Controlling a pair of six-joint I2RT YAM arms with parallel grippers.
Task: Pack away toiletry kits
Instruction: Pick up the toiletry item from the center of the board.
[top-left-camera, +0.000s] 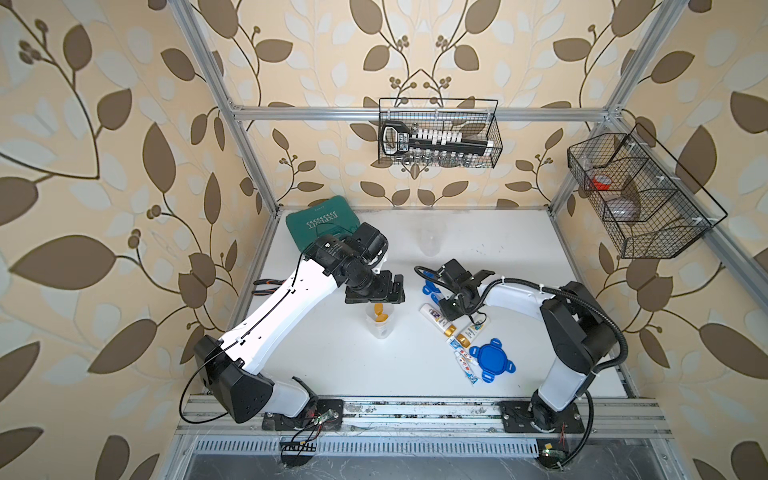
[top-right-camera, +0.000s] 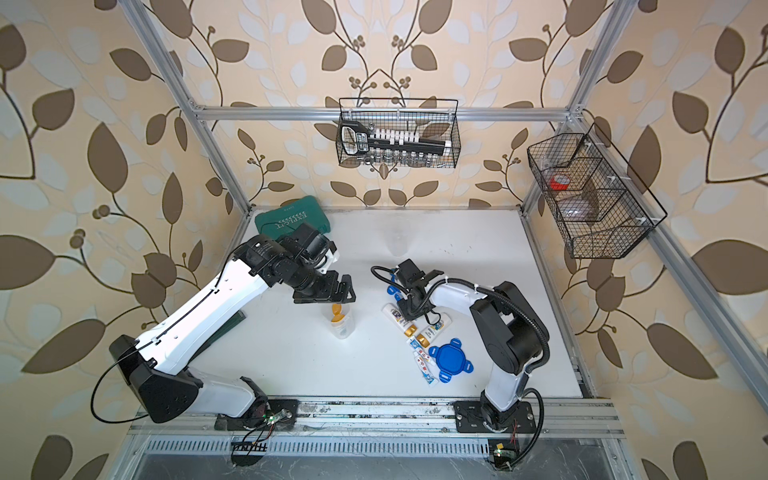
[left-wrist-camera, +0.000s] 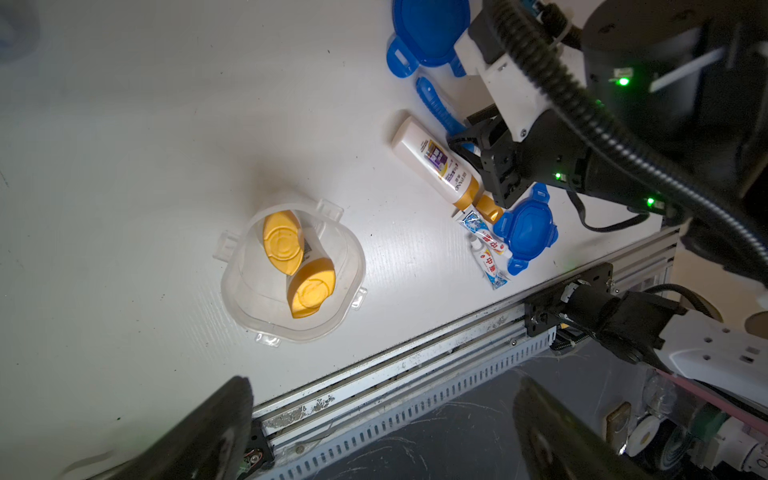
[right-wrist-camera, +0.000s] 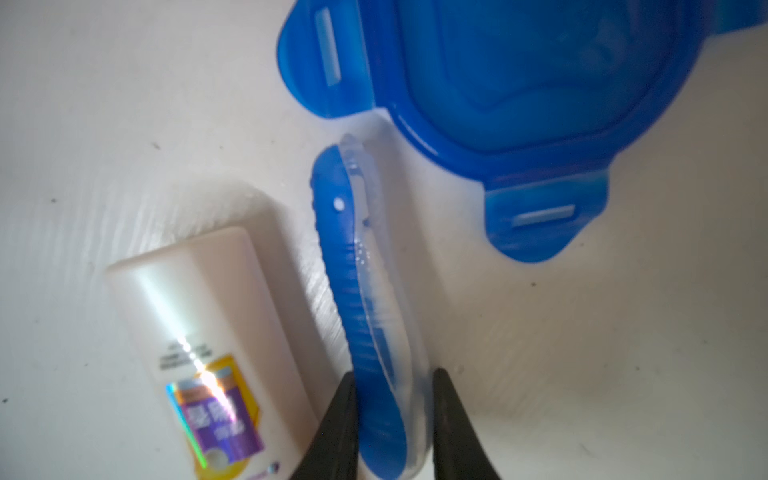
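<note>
Right tool pinches a curved, ribbed blue toothbrush with clear edging.

**Your kits: one jar part-filled, the rest loose on the right of the table.**

You have a clear jar standing open mid-table, with two gold-capped bottles upright inside, caps up. To its right, two more white bottles lie flat, with gold caps pointing toward the front edge. The small toothpaste tubes lie just beside those caps, next to a blue four-tab lid. Farther back, your blue toothbrush, clear along one side, lies beside a bottle. The right gripper presses both its sides, and a second blue lid sits just past its end. A second clear jar stands near the back.
</note>
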